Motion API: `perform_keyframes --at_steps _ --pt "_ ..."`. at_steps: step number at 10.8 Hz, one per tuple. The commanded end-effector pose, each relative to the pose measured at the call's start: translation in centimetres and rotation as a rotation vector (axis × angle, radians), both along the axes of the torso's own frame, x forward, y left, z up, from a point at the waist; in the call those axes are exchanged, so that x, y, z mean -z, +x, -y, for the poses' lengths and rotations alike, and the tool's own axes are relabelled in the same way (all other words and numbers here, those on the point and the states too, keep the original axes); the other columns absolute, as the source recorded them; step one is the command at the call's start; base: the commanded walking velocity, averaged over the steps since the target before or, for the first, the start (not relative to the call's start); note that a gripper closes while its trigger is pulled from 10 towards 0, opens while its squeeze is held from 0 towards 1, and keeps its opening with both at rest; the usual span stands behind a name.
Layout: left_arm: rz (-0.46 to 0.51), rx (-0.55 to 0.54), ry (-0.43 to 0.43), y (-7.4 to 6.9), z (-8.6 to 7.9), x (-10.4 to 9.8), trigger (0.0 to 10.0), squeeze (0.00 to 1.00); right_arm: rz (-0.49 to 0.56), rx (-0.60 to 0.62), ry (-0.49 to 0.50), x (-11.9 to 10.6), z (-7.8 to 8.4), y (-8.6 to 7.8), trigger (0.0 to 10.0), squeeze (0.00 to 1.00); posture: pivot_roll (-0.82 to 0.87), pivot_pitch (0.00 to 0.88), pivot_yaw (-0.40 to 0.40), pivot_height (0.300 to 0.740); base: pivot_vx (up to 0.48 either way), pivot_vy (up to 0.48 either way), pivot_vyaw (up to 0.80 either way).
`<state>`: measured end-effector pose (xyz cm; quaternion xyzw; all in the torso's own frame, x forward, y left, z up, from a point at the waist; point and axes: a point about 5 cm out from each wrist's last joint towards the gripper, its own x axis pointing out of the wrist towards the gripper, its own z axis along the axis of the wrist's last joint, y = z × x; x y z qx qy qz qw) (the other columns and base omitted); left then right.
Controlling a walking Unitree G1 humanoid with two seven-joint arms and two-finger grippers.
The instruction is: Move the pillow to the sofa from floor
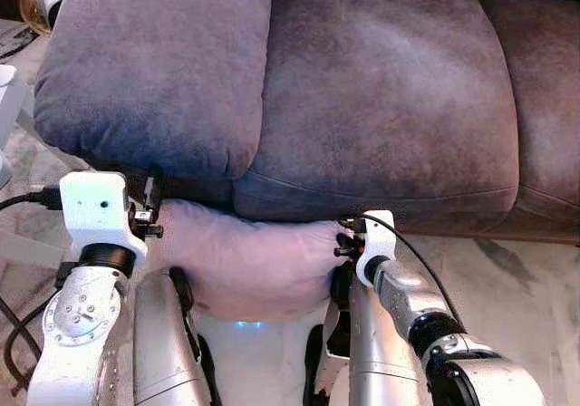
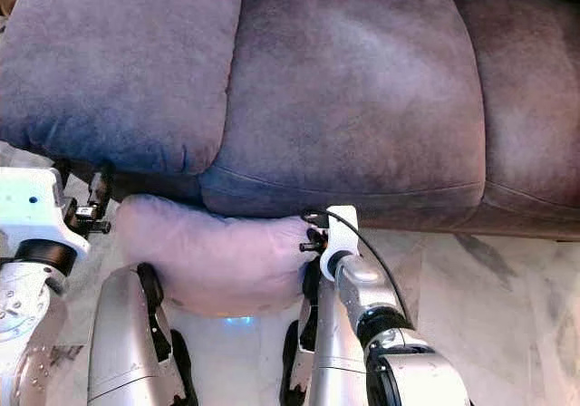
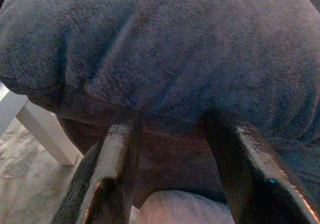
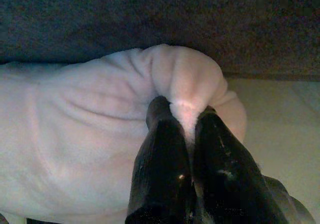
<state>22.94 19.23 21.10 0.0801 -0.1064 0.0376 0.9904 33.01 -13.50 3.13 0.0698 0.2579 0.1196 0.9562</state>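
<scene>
Pale pink pillow [image 1: 249,261], soft and plush, bulging and rounded, faintly wrinkled across its face, with a gathered fold of fabric at one end. Lying low in front of the sofa [image 1: 381,98], pressed up against the sofa's front edge and tucked partly beneath the overhang of the seat cushions, between the two silver arms. Marbled light floor [image 2: 507,288] visible beside and beneath, with a faint blue glow just under the pillow's lower edge.

Right gripper [image 4: 186,134] pressed nearly together, pinching the bunched fold at the pillow's right end; fabric squeezed into a narrow ridge between the two black fingers [image 4: 160,149] and puffing out above them. In the head views, the white wrist of this arm sitting right against the pillow's right side.

Left gripper [image 3: 172,149] spread wide, black fingers [image 3: 117,159] well apart, pointing at the dark underside of the sofa's left cushion, with a small pale patch of pillow showing low between them. No clear contact with the pillow here. White wrist block sitting just at the pillow's left end in the head views.

Sofa in dusky purple-grey suede, thick rounded seat cushions. White furniture leg [image 3: 35,129] standing on the floor beside the sofa's left end
</scene>
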Motion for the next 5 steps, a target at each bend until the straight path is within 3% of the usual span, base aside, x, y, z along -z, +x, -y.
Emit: perform_keyframes --at_steps 1,4,5 --pt "0.005 -0.012 -0.003 -0.1 0.0 0.1 10.0 0.00 0.002 0.018 -0.001 0.5 0.7 -0.5 0.0 0.00 0.14 0.323 -0.165 0.498 0.000 0.000 0.00" --pt "0.004 -0.011 -0.016 0.6 0.1 0.8 10.0 0.00 0.174 0.044 0.029 -2.8 1.3 1.4 0.0 0.00 0.14 0.279 -0.167 0.498 0.000 0.000 0.00" --pt "-0.017 -0.001 -0.024 1.0 0.3 1.7 10.0 0.00 0.197 0.059 0.019 -3.2 1.6 1.6 4.9 0.00 0.13 0.259 -0.167 0.498 0.000 0.000 0.00"
